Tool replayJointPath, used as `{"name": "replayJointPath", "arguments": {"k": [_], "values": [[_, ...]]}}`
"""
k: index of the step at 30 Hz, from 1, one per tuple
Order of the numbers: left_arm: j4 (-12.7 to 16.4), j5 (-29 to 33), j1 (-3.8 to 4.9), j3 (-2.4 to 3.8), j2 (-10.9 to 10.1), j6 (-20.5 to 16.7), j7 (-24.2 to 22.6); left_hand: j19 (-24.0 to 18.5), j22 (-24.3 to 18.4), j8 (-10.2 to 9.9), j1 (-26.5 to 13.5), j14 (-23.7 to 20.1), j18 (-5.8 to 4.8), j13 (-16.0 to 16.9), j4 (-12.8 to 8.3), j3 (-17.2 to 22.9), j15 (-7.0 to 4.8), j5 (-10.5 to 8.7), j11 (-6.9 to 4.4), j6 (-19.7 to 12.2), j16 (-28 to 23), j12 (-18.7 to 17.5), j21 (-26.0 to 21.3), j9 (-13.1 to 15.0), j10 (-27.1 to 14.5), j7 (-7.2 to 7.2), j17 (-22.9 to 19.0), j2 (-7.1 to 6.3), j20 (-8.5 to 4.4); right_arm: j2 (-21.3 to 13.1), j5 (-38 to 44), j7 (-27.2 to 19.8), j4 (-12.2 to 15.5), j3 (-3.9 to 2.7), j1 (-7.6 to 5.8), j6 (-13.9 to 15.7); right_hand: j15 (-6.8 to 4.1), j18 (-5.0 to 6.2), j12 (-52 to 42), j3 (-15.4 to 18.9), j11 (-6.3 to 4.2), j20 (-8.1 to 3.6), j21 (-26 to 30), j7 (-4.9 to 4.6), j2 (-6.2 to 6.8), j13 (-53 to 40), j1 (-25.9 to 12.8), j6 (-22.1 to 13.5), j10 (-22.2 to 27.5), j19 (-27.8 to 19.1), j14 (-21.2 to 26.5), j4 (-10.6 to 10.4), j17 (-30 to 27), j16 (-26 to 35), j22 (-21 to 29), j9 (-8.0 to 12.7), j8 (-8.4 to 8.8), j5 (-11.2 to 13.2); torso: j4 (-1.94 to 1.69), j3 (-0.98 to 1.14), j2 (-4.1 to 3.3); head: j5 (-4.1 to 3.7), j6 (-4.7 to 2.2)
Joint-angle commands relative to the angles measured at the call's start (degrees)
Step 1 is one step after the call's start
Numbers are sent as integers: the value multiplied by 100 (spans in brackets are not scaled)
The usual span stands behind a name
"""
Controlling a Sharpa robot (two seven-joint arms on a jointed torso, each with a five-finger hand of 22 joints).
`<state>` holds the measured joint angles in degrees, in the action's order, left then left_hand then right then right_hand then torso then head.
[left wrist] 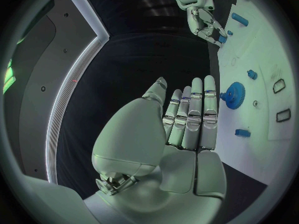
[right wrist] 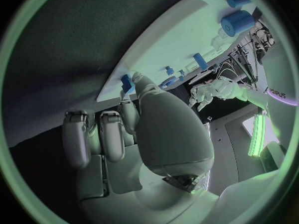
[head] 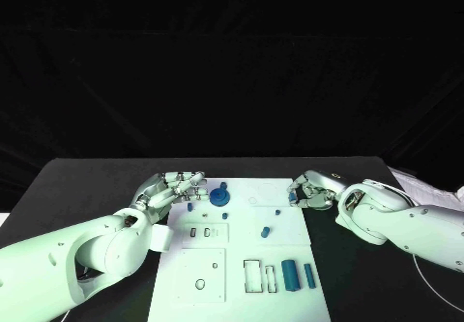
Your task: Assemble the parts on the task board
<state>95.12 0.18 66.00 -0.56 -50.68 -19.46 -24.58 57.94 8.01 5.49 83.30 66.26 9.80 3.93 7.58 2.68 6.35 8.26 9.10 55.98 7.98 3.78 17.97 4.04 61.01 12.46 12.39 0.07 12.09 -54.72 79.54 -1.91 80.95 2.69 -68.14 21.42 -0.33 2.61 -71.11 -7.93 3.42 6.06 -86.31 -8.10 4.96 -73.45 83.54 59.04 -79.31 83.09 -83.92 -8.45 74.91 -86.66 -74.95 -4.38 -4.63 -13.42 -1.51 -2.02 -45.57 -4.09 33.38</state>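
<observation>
The white task board (head: 290, 235) lies mid-table. A blue gear (head: 219, 196) stands near its far left corner. My left hand (head: 174, 188) hovers at the board's far left edge, fingers straight and apart from the thumb, holding nothing; its fingertips (left wrist: 209, 87) are close beside the gear (left wrist: 234, 92). My right hand (head: 311, 191) is at the board's far right edge with fingers curled, pinching a small blue part (head: 293, 196), which also appears at the thumb tip (right wrist: 127, 82). Two blue cylinders (head: 289, 275) lie near the board's front right.
Small blue pegs (head: 265, 232) stand around the board's middle. Rectangular slots (head: 251, 275) and small cut-outs (head: 199, 232) mark its near half. A white cable (head: 426, 268) runs by my right arm. Black table surrounds the board.
</observation>
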Motion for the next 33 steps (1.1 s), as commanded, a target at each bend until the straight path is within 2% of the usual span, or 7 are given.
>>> {"name": "replayJointPath", "arguments": {"k": [1, 15, 19, 22, 24, 28, 33], "values": [[10, 6, 1, 3, 6, 95, -26, -35, -9, -38, 12, -33, 52, -5, -30, 11, -10, 4, 32, 3, -27, -7, -13, -9, -9, 20, 6, 47, 7, 5, 86, 44, -17, 2, 7, -114, -50, -44, -36, -35, -34, -36, -9, 2, -71, 3, 2, 65, -5, 14, -469, 6, 877, -18, -568, -5, -40, 24, 3, 3, -1, -15, 6], [2, 6, 0, 3, 10, 91, -15, -35, -9, -38, 12, -33, 52, -5, -30, 11, -10, 4, 32, 3, -27, -7, -13, -9, -9, 20, 6, 47, 7, 12, 73, 32, -12, 1, 7, -118, -62, -45, -50, -62, -47, -47, -11, 18, -101, -13, -12, 120, -18, 18, -471, 6, 882, -20, -573, -6, -48, 33, 4, 5, -2, -25, 15], [3, 6, 0, 3, 14, 93, -15, -35, -9, -38, 12, -33, 52, -5, -30, 11, -10, 4, 32, 3, -27, -7, -13, -9, -9, 20, 6, 47, 7, 20, 45, 30, -19, 1, 7, -112, -95, -48, -101, -141, -91, -72, -16, 74, -197, -62, 2, 285, -59, 29, -473, 22, 891, -23, -588, -25, -108, 64, -1, 1, 3, -44, 20], [2, 6, 0, 3, 12, 93, -14, -35, -9, -38, 12, -33, 52, -5, -30, 11, -10, 4, 32, 3, -27, -7, -13, -9, -9, 20, 6, 47, 7, 30, -27, 64, -40, 1, 7, -76, -164, -56, -220, -297, -174, -127, -30, 171, -356, -172, 75, 514, -147, 56, -480, 86, 920, -36, -626, -67, -208, 336, -2, 2, 3, -64, 31], [2, 6, 0, 3, 10, 91, -14, -35, -9, -38, 12, -33, 52, -5, -30, 11, -10, 4, 32, 3, -27, -7, -13, -9, -9, 20, 6, 47, 7, 36, -54, 82, -55, 1, 7, -43, -196, -59, -271, -372, -211, -156, -36, 218, -419, -220, 110, 611, -187, 67, -484, 132, 935, -43, -641, -91, -257, 407, -3, 2, 2, -69, 43], [2, 6, -1, 2, 5, 89, -15, -35, -9, -38, 12, -33, 52, -5, -30, 11, -10, 4, 32, 3, -27, -7, -13, -9, -9, 20, 6, 47, 7, 50, -83, 99, -62, 0, 7, 32, -237, -61, -316, -452, -258, -198, -39, 276, -469, -267, 127, 721, -228, 74, -488, 197, 949, -49, -650, -129, -322, 432, -7, 1, 1, -78, 40], [4, 6, -1, 2, -1, 87, -15, -35, -9, -38, 12, -33, 52, -5, -30, 11, -10, 4, 32, 3, -27, -7, -13, -9, -9, 20, 6, 47, 7, 69, -196, 230, 2, -3, 6, 190, -252, -60, -316, -475, -273, -215, -38, 293, -483, -272, 105, 748, -235, 71, -487, 211, 947, -47, -647, -143, -344, 431, -3, 4, -1, -76, 44]]}}
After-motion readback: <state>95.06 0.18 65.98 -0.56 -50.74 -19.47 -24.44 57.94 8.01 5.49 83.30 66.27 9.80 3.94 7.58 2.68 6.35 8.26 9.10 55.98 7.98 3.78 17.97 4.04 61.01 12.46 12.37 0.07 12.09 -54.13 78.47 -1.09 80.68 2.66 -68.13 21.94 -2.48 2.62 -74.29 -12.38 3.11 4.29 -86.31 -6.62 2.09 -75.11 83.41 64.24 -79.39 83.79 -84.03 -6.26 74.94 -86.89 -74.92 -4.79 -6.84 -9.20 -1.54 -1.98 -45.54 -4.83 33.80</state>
